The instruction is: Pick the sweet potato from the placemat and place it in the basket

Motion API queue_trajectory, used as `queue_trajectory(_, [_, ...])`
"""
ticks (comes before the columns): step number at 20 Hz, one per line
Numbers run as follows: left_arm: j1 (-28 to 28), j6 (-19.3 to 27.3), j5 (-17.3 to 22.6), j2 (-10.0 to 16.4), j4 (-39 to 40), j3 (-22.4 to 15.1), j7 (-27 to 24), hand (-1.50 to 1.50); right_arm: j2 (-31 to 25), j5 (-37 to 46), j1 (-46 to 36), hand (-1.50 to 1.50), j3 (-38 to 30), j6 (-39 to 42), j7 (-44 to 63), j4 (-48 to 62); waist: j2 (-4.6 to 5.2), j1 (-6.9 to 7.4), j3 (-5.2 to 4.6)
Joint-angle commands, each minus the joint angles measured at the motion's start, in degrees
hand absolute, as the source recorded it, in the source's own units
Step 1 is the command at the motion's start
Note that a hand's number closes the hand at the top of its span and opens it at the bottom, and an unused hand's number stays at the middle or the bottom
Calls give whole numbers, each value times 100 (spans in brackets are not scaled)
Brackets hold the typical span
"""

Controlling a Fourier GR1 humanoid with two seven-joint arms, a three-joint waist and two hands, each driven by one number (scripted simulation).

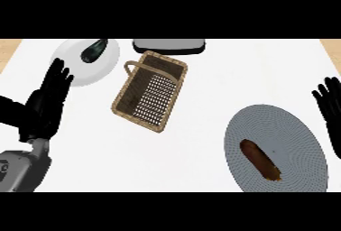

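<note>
— How far along?
— Not begun, I'd judge. The sweet potato (260, 159) lies on the placemat (293, 131) (lower right of the view), well apart from the basket (128, 95).
— The hands?
— The right hand (331, 110) is beside the mat, fingers straight, holding nothing. The left hand (48, 101) rests spread at the left edge. Grasp, carry and release remain.

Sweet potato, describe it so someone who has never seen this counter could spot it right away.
On the white counter, find the round grey placemat at the near right. The sweet potato lies on it, a long brown tuber. It is the only thing on the mat; the other long vegetable is dark and sits on the white plate at far left.
</note>
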Motion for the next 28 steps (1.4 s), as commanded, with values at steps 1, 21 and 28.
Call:
queue_trajectory(1, [41,-266,88,82,218,70,95,0,-43,191,-483,150,546,593,109,-111,-180,75,30])
queue_trajectory(21, [199,-1066,130,522,1159,174,85,0,-560,5294,-1692,-150,5119,3125,294,-3436,-247,-100,17])
queue_trajectory(28, [245,-889,26,376,1122,26,228,0,-743,6864,-3202,-150,4875,4029,2074,-4137,-346,-117,-5])
